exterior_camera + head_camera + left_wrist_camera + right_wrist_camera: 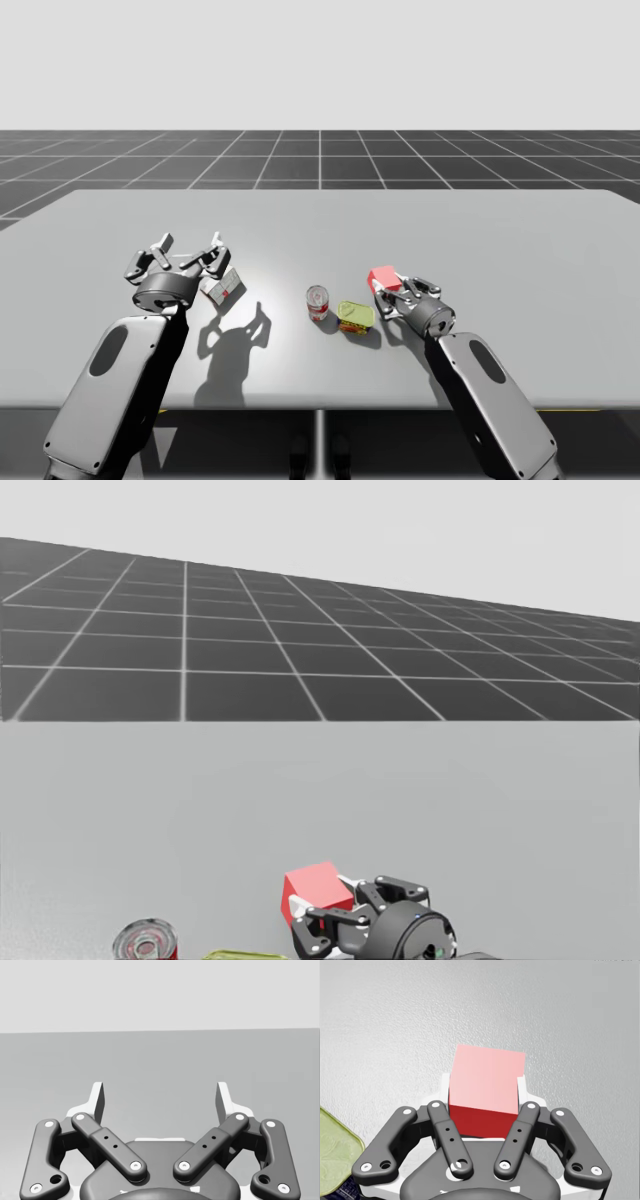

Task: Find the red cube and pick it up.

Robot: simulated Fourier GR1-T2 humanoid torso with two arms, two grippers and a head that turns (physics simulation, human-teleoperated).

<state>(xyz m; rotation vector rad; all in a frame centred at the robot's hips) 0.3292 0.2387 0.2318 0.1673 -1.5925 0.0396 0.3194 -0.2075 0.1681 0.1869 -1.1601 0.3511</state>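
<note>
Right arm: comes in low, forearm angled inward. Right pincer (484, 1086): part-closed, both fingers pressed to opposite faces of the red cube (487, 1072), which is smooth, matte and sharp-edged. Near it on the grey tabletop (500, 240): flat green-lidded tin (355, 316); upright red can (317, 302). Small white-and-red box (223, 288): tilted, print illegible. Left pincer (160, 1097): fingers spread wide, holding nothing, near that box

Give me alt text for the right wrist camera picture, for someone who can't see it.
A red cube is gripped between the two fingers of my right gripper, one on each side, over a grey table. A flat green can lies beside the gripper.
</note>
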